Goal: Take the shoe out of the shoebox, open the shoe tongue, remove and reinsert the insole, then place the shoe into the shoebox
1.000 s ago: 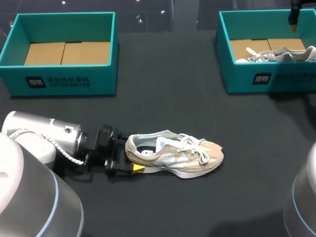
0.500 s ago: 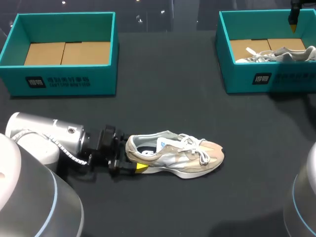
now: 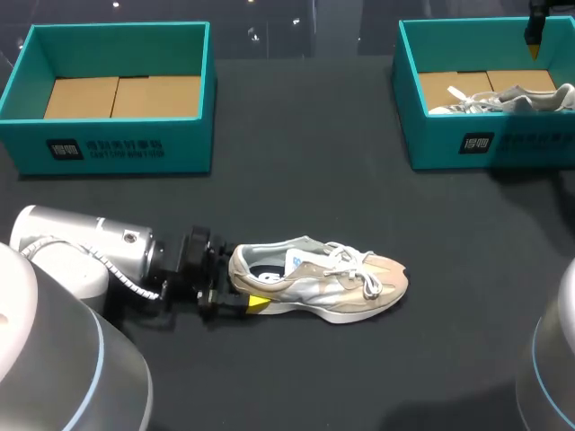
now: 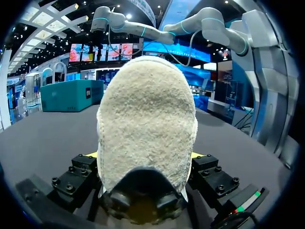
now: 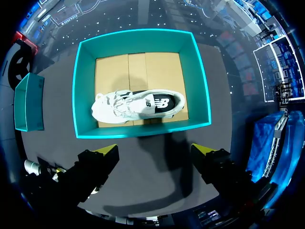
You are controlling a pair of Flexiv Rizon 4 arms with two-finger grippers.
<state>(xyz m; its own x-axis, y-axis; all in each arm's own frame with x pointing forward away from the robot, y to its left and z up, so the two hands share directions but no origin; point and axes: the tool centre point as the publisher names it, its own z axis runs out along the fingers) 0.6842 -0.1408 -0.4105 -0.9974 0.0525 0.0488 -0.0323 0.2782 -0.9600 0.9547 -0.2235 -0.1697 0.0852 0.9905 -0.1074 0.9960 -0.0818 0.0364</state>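
A beige shoe (image 3: 319, 278) lies on its sole on the dark table, toe to the right. My left gripper (image 3: 243, 289) lies low at its heel. In the left wrist view the fuzzy heel (image 4: 147, 109) fills the gap and both yellow fingertips (image 4: 198, 155) press its sides, so it is shut on the shoe. A white shoe (image 3: 512, 97) rests in the right teal shoebox (image 3: 431, 135). High above that box hangs my right gripper (image 5: 155, 152), open and empty, looking down on the white shoe (image 5: 138, 105).
An empty teal shoebox (image 3: 117, 144) with a cardboard floor stands at the back left. The right shoebox's near wall (image 5: 143, 131) lies just ahead of the right fingers. Bare dark table surrounds the beige shoe.
My left gripper slid right onto the shoe's heel and its fingers closed in on it. The shoe and the right arm stayed put.
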